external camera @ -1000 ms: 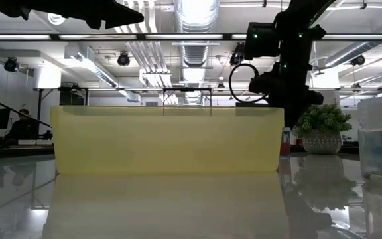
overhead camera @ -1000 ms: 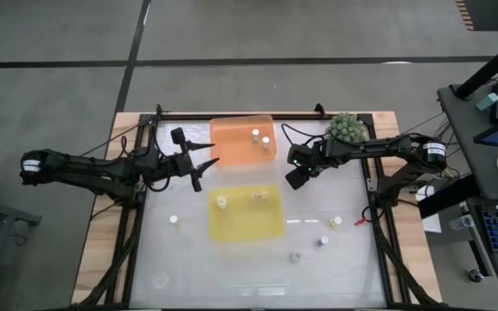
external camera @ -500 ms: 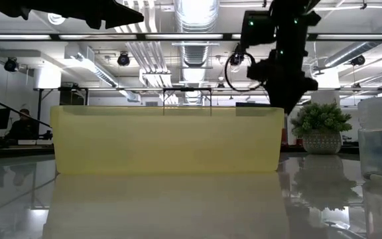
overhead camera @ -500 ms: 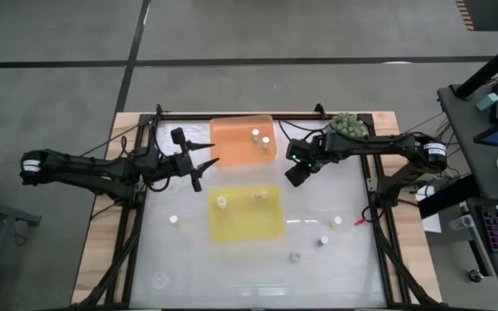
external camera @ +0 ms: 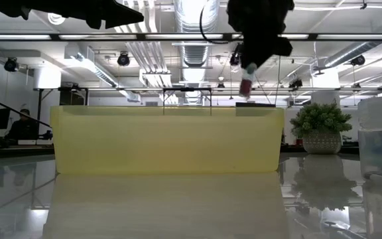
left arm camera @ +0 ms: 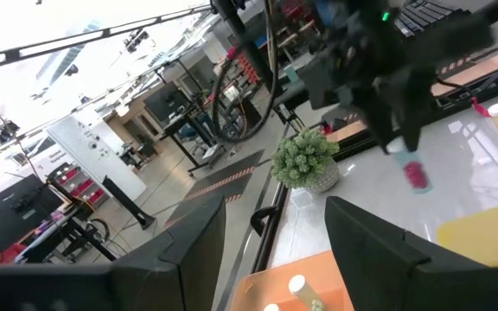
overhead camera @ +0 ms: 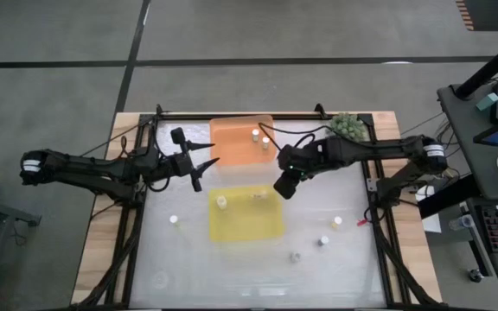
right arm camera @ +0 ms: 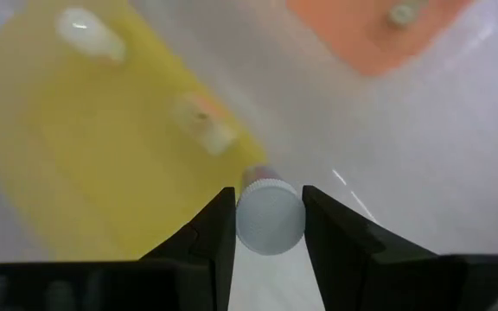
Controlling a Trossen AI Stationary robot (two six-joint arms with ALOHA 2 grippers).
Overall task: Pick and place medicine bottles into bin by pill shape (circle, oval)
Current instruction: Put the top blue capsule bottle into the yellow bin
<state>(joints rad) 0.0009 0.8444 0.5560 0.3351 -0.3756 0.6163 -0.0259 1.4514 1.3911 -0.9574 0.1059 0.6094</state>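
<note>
My right gripper [overhead camera: 284, 185] hangs above the table beside the yellow bin's [overhead camera: 246, 213] far right corner, shut on a small medicine bottle [external camera: 246, 83] with a white cap and red pills. The low view shows the bottle high above the yellow bin's wall [external camera: 168, 139]. My left gripper [overhead camera: 204, 165] waits open in the air, left of the orange bin [overhead camera: 236, 142]. Two bottles [overhead camera: 260, 138] stand in the orange bin. Two more [overhead camera: 221, 202] are in the yellow one. Several bottles stand loose on the table [overhead camera: 324, 241]. My right gripper pinches the bottle just under its white cap [right arm camera: 269, 217] between its two fingers [right arm camera: 218, 226], one on each side. The fingers slant down from the table's right side. The bottle hangs below them, cap uppermost, slightly tilted and lifted clear of the table.
A green spiky plant ball [overhead camera: 346, 126] sits at the far right corner. One loose bottle [overhead camera: 173, 219] stands left of the yellow bin. Others [overhead camera: 336, 222] stand on the near right. Black frame rails [overhead camera: 375, 216] run along the table's sides.
My right gripper has risen well above the table with the bottle and swung toward the table's left, ending by the yellow bin's far right corner. It has rolled a little as it went. The bottle stays in its fingers.
</note>
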